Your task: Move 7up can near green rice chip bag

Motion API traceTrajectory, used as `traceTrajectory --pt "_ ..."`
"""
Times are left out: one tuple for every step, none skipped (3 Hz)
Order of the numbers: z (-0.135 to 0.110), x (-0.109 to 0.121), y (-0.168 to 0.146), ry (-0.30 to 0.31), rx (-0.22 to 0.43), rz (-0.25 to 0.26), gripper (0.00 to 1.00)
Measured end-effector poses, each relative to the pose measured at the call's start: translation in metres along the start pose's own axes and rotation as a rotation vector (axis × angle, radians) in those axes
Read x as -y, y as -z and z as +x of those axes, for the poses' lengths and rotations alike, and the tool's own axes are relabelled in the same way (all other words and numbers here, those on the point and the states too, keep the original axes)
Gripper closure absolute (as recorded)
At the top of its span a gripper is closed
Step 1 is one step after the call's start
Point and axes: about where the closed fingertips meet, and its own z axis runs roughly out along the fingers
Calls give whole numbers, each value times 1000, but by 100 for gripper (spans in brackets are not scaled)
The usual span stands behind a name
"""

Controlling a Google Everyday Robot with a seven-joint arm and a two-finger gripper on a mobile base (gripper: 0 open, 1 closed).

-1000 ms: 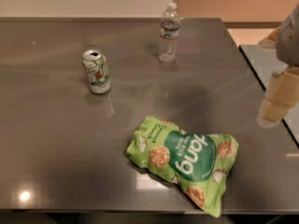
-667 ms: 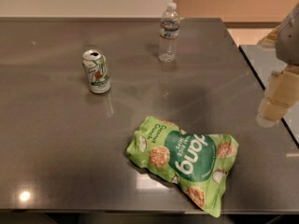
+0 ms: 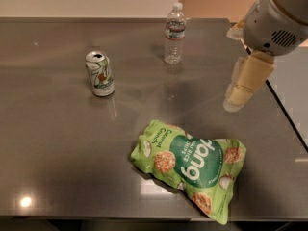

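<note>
Camera view looks down on a wide, dark grey, glossy table [image 3: 57, 158] that fills almost the whole scene. At the upper right hangs the bulky white-grey robot arm [image 3: 279, 18]. Next in size is the large bright green rice chip bag [image 3: 192, 162], with a dark green round logo and pictures of rice chips. It lies flat and crumpled near the front edge, right of centre. The cream-coloured gripper [image 3: 236, 100] points down from the arm above the table's right side, back from the bag and well apart from everything. It carries nothing, and it is fully open. A clear plastic water bottle [image 3: 174, 35] stands upright toward the back, left of the gripper.

Smallest is the silver-white aluminium 7up can [image 3: 99, 74] with green and red markings. It stands upright at the left, well apart from the bag and from the bottle. Its tab looks opened, so it is probably empty or part full: light, easy to tip, and thin-walled enough to dent under a hard squeeze. Its smooth, curved side may also slip. The best hold is likely across the middle of the body from the side, with moderate force and the can kept upright.
</note>
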Motion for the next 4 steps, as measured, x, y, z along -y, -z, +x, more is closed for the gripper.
traceTrajectory --pt "-45 13 -22 33 80 -8 0" --pt "-83 25 -47 33 141 -44 0" --pt "-118 35 -72 24 190 -79 0" --pt "-154 43 -99 16 238 -106 0"
